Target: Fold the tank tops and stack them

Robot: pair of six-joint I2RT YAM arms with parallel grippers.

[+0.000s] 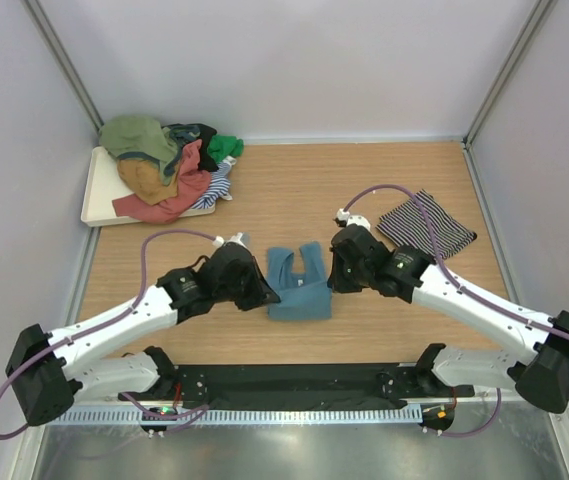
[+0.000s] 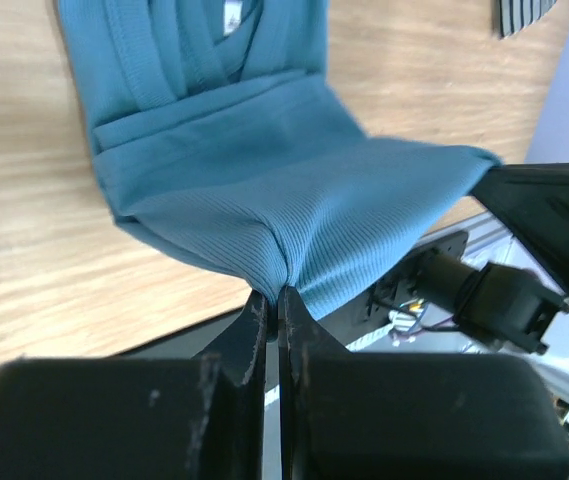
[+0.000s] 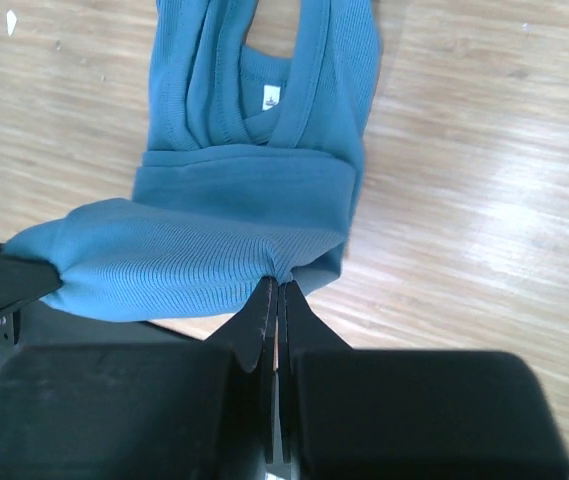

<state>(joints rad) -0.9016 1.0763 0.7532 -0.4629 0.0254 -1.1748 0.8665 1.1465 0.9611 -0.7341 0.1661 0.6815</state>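
Observation:
The teal-blue tank top (image 1: 297,283) lies partly folded on the wooden table between the two arms, its straps toward the far side. My left gripper (image 2: 274,292) is shut on its near hem at the left corner; the cloth (image 2: 264,190) is lifted and pulled taut. My right gripper (image 3: 277,280) is shut on the near hem at the right corner of the same top (image 3: 244,210). A folded black-and-white striped tank top (image 1: 426,224) lies at the right. A pile of unfolded tops (image 1: 169,165) in olive, coral, mustard and green sits at the far left.
The pile rests on a white tray (image 1: 96,196) at the far left by the wall. White walls enclose the table on three sides. A black bar (image 1: 294,385) with the arm bases runs along the near edge.

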